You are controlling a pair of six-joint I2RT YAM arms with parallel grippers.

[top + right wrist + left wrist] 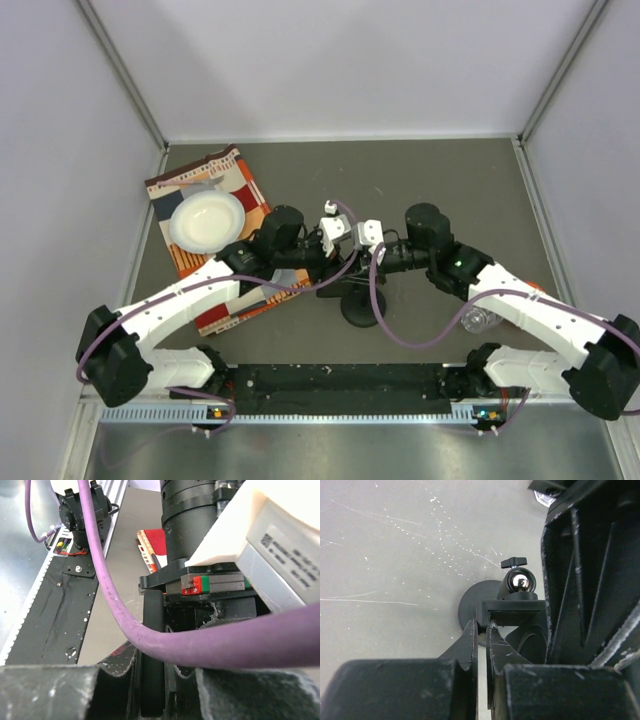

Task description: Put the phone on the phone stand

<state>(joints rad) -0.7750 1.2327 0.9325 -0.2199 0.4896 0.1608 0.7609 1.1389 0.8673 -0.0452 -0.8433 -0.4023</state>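
Note:
The phone [152,690] shows edge-on in the right wrist view as a thin black slab standing upright, and my right gripper [155,672] is shut on it. The phone stand [512,605] has its round disc base [360,308] on the table, with a shiny ball joint [521,582] above the small bracket. My left gripper [483,626] is shut, its tips against the bracket's lower left corner; I cannot tell whether they pinch it. In the top view both grippers meet just above the stand, and the phone is hidden under them.
An orange-checked cloth [235,180] lies at the back left with a white bowl [207,220] on it. A clear plastic item [480,320] lies by the right arm. A purple cable [210,645] crosses in front of the right wrist camera. A black strip [340,385] runs along the near edge.

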